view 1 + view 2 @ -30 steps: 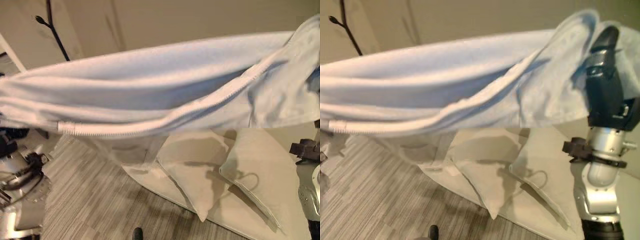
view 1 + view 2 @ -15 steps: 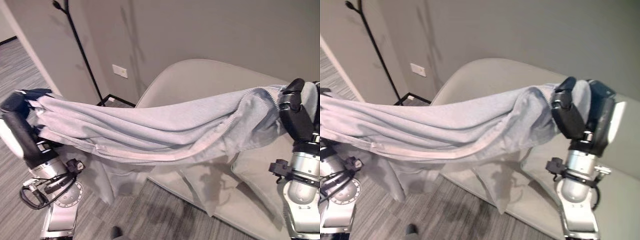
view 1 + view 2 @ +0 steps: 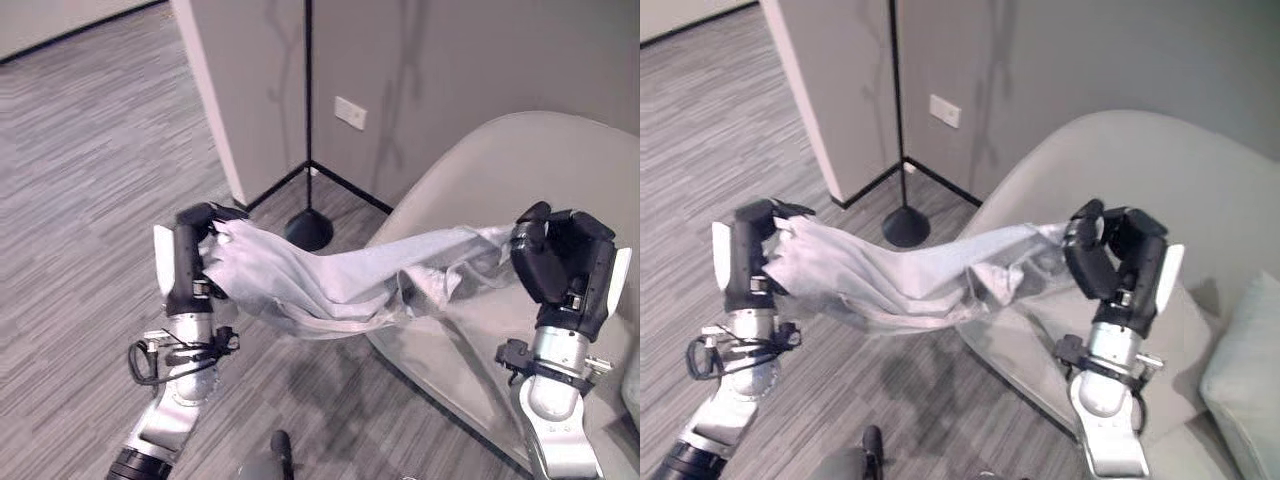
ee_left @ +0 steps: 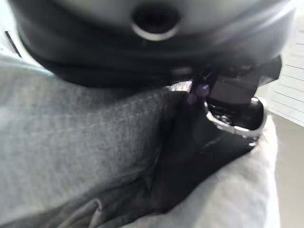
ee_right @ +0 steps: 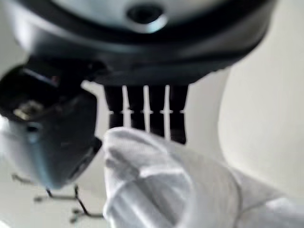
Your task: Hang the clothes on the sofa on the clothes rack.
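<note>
A light grey garment point(image 3: 330, 285) hangs stretched from my left hand towards my right, sagging in the middle above the floor. My left hand point(image 3: 186, 262) is shut on its left end, with the cloth bunched under the thumb point(image 4: 232, 102). My right hand point(image 3: 560, 262) is shut beside the other end over the grey sofa point(image 3: 500, 160); no fabric wraps its fingers. The black clothes rack pole point(image 3: 308, 100) rises from a round base point(image 3: 308, 230) in the wall corner behind the garment.
A white wall panel point(image 3: 225, 90) stands left of the rack, with a socket point(image 3: 350, 112) on the grey wall behind. A pale cushion point(image 3: 1240, 370) lies on the sofa at the right. Grey striped carpet point(image 3: 90, 180) spreads to the left.
The camera has swung: the view now looks down on rack base and floor. The garment, earlier spread wide and high across the view, now hangs lower and more bunched between the hands.
</note>
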Tool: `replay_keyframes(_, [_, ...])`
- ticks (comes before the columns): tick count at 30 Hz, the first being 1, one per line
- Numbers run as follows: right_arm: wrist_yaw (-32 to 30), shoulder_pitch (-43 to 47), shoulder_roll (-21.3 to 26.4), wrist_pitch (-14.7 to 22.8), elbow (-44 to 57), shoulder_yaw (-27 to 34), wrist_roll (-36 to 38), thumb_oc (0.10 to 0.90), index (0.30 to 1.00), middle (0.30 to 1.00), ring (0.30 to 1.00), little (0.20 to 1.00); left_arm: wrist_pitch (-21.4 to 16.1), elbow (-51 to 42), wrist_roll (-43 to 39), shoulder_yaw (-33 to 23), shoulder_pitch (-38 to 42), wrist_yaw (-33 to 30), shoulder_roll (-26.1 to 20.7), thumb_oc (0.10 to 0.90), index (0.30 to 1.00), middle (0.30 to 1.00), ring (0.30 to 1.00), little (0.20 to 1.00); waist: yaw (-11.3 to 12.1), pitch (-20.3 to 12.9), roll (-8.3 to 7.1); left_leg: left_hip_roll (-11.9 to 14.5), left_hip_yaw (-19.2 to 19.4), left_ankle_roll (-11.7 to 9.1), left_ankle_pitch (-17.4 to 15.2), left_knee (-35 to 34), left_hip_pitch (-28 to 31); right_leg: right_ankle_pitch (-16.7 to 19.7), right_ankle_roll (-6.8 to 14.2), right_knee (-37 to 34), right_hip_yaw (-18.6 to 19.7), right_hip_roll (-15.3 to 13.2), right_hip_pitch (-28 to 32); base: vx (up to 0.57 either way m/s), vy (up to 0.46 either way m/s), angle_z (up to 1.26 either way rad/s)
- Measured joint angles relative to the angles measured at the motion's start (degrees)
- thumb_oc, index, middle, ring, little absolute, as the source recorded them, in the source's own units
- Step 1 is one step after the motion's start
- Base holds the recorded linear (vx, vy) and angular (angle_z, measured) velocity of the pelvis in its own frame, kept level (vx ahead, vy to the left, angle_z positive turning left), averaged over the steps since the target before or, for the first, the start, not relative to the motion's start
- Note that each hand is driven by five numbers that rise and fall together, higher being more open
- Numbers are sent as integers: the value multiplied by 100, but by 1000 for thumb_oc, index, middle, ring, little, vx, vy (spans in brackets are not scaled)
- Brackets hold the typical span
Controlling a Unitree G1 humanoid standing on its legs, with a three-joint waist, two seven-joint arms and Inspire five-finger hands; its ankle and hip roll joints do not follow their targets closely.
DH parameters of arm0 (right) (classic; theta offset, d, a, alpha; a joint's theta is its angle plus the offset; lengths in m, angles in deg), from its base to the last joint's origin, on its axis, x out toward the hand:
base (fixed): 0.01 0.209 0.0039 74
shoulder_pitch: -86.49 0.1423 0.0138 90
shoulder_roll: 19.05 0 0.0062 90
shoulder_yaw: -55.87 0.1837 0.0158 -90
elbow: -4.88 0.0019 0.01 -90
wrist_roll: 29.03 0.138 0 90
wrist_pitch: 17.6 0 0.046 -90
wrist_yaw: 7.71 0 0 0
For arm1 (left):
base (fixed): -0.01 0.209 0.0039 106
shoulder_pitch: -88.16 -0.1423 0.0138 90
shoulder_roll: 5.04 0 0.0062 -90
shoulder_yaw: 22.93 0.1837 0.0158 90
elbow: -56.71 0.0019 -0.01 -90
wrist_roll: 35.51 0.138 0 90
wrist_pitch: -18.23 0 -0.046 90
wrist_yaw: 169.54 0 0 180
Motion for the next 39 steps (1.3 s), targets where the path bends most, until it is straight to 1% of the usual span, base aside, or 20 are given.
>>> replay_keyframes(1, [20,-41,29,16,12,13,3,400,300,300,300,300,28,20,-84,-40,-63,101,-13,400,300,300,300,300,4,-12,-26,54,36,-111,187,-347,262,-442,-88,111,2,481,-207,147,264,9])
replay_keyframes(2, [20,-41,29,16,12,13,3,400,300,300,300,300,28,20,-84,-40,-63,101,-13,400,300,300,300,300,4,-12,-26,54,36,-111,187,-347,262,-442,-88,111,2,481,-207,90,163,-18])
replay_keyframes(3, [82,-14,55,133,0,5,5,400,300,300,300,300,61,18,-280,-160,-194,254,58,400,300,300,300,300,-53,-17,-83,112,122,-60,158,-615,513,-889,-429,152,150,1449,-683,67,66,-22])
replay_keyframes(5, [91,10,116,163,3,20,14,400,300,300,300,300,98,43,-433,-198,-248,379,159,400,300,300,300,300,-271,-32,-217,30,126,-132,204,-783,633,-845,-731,-144,177,2026,-1085,124,74,-6])
replay_keyframes(6, [89,19,122,163,-16,28,18,400,300,300,300,300,99,57,-485,-165,-272,462,280,400,300,300,300,300,-356,-37,-240,3,128,-161,173,-807,670,-684,-1047,-279,189,2108,-1086,146,58,-2])
replay_keyframes(8, [86,35,130,161,-31,25,40,400,300,300,300,300,100,56,-657,-82,-309,569,432,400,300,300,300,300,-412,-52,-212,77,154,-263,194,-807,683,-520,-1247,-589,236,2244,-933,183,11,-24])
replay_keyframes(11, [72,-6,127,163,-32,35,122,400,300,300,300,300,112,89,-873,239,-270,745,568,400,300,300,300,300,-592,-53,-194,179,131,-419,147,-775,853,-560,-1247,-739,280,2400,-677,237,-39,-9])
replay_keyframes(14, [64,120,138,188,-25,99,169,400,300,300,300,300,112,103,-886,452,-205,1054,524,400,300,300,300,300,-664,-62,-205,193,141,-702,-56,96,633,-710,-1255,-817,390,2318,-426,144,-32,-5])
replay_keyframes(16, [68,113,343,194,6,209,202,400,300,300,300,300,111,86,-890,501,-207,1136,575,400,300,300,300,300,-635,-195,19,180,151,-728,-124,429,457,-633,-1364,-870,316,2286,-364,0,0,2])
replay_keyframes(18, [64,117,381,200,-22,248,219,400,300,300,300,300,109,4,-992,499,-196,1145,621,400,300,300,300,300,-709,-227,83,260,129,-777,-95,419,487,-685,-1394,-882,278,2309,-373,648,133,22])
replay_keyframes(19, [59,184,314,397,-263,190,208,400,300,300,300,300,100,109,-1114,518,-37,1225,552,400,300,300,300,300,-705,-105,-71,392,256,-1161,-367,1427,48,-882,-1575,-919,500,2286,-258,763,235,2])
replay_keyframes(20, [124,261,322,283,-422,16,244,400,300,300,300,300,105,231,-1194,540,-1,1225,536,400,300,300,300,300,-541,30,-171,724,1041,-969,-561,2233,-268,-867,-1562,-1093,542,2300,-39,167,130,-26])
replay_keyframes(22, [282,213,479,211,-405,-317,147,400,300,300,300,300,123,265,-1323,611,-158,1215,531,400,300,300,300,300,-352,-95,-146,608,391,-902,-557,837,-441,-825,-1529,-1320,667,2279,3,213,143,-71])
replay_keyframes(25, [357,80,803,166,-362,-496,-166,400,300,300,300,300,122,295,-1310,717,-33,1210,712,400,300,300,300,300,-310,-227,119,1183,-479,-1172,-141,-431,-876,-714,-1415,-1390,669,2306,120,355,251,-39])
replay_keyframes(29, [341,-7,1118,127,-324,-474,-432,400,300,300,300,300,94,569,-1062,858,15,1044,735,400,300,300,300,300,-309,-239,87,1398,-574,-1200,-80,-356,-938,-966,-1065,-1350,1013,2107,399,374,389,-29])
replay_keyframes(31, [331,-17,1467,129,-203,-475,-820,400,300,300,300,300,139,774,-580,853,-118,663,767,400,300,300,300,300,-209,-372,371,1402,-526,-902,-97,-329,-582,-1199,-578,-1228,1302,1830,671,380,494,-68])
replay_keyframes(32, [321,-112,1412,116,-130,-482,-939,400,300,300,300,300,177,772,-481,867,-127,550,700,400,300,300,300,300,-244,-401,276,1283,-415,-979,712,-247,-518,-1240,-356,-1280,1421,1629,820,303,431,-39])
replay_keyframes(33, [325,-247,1297,91,30,-500,-1040,400,300,300,300,300,182,769,-349,865,-73,438,566,400,300,300,300,300,-208,-415,32,1029,-311,-1122,838,12,-558,-1283,-237,-1400,1480,1337,928,394,517,-10])
replay_keyframes(35, [322,-351,1049,82,282,-485,-1452,400,300,300,300,300,239,1041,107,764,409,148,299,400,300,300,300,300,-352,-432,-314,388,-164,-713,396,520,-814,-1078,-281,-1205,1310,743,894,264,389,36])
replay_keyframes(39, [286,3,844,-83,326,-505,-1920,400,300,300,300,300,313,888,708,438,715,-282,-195,400,300,300,300,300,-168,-437,-298,80,146,-307,174,458,-633,-186,39,-618,1530,393,527,167,352,-7])
